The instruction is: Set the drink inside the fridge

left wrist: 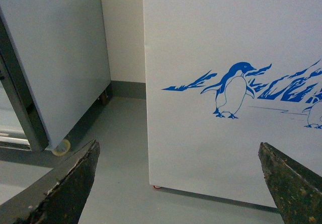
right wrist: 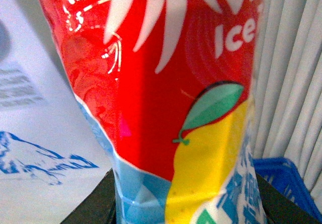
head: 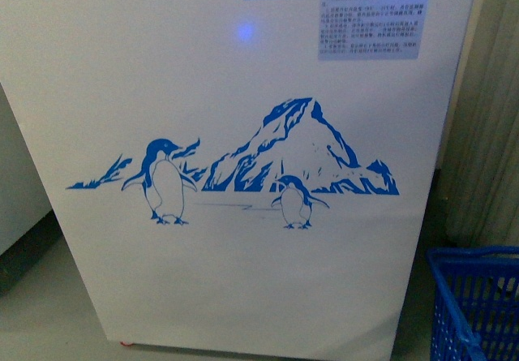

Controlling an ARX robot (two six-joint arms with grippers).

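Observation:
The fridge [head: 243, 134] fills the front view: a white front wall with blue penguins and a mountain drawn on it, a small caster at its lower left. Its lid is out of view. In the left wrist view the fridge [left wrist: 226, 43] stands close ahead, and my left gripper [left wrist: 178, 183] is open with nothing between its dark fingertips [left wrist: 75, 178]. My right gripper [right wrist: 186, 204] is shut on the drink [right wrist: 166, 83], whose red label with white lettering and a yellow-blue patch fills the right wrist view. The cap is out of view.
A blue plastic basket [head: 478, 304] stands on the floor right of the fridge, beside pale curtain folds [head: 486, 118]. A tall grey-white cabinet [left wrist: 55, 58] on casters stands left of the fridge, with a strip of grey floor [left wrist: 121, 148] between them.

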